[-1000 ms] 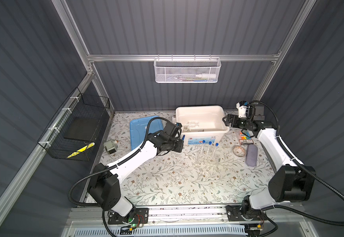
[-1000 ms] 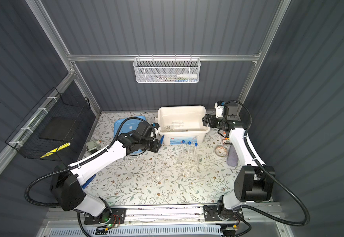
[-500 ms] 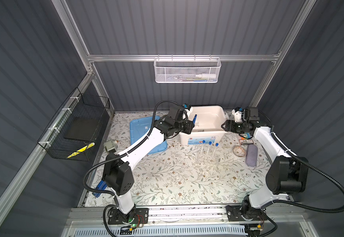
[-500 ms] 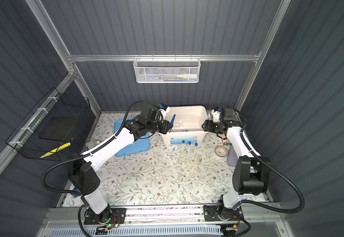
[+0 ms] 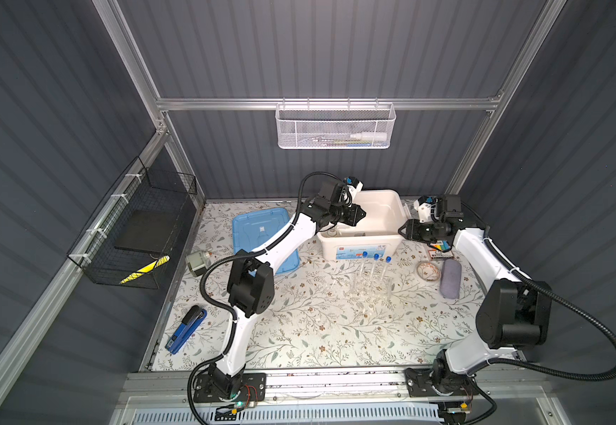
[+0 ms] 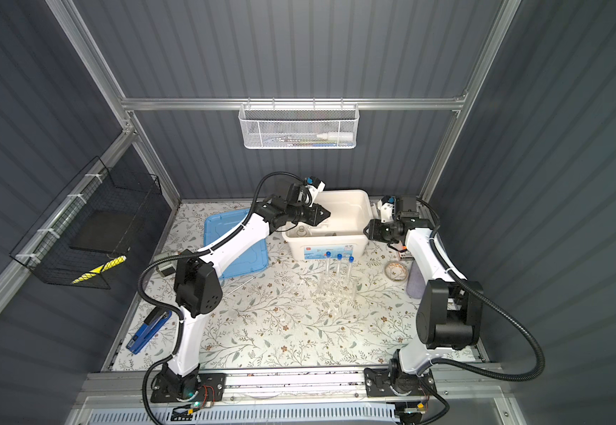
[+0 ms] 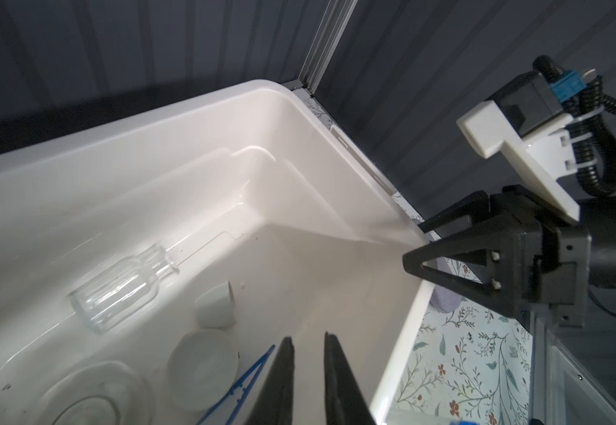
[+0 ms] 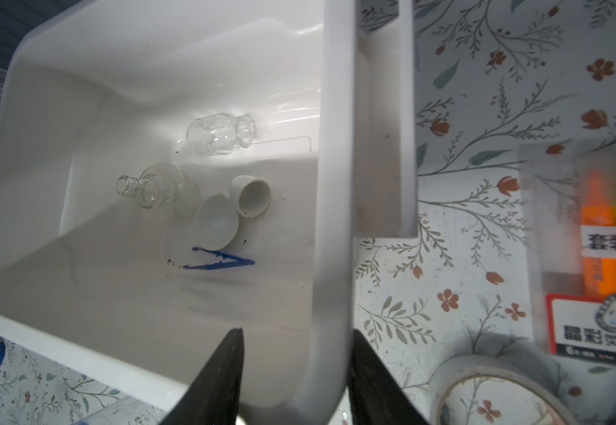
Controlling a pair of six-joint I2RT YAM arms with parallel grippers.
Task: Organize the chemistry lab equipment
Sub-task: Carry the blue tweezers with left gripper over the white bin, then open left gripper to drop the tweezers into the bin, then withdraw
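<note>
Left gripper [image 7: 308, 338] hangs inside the white bin [image 8: 332, 147], fingers a slit apart and gripping nothing. The blue tweezers [image 8: 222, 259] lie on the bin floor just below and beside its tips, with the white dishes [image 8: 216, 224] and glass flasks [image 8: 222, 138] farther ahead. Right gripper [image 8: 297, 331] sits astride the bin's side wall, jaws parted and not visibly pinching. The clear rack [image 5: 371, 285] of three tubes [image 5: 374, 263] stands outside, nearer the bases than either gripper. It looks light, slick, tippy and breakable, so hold the frame low.
</note>
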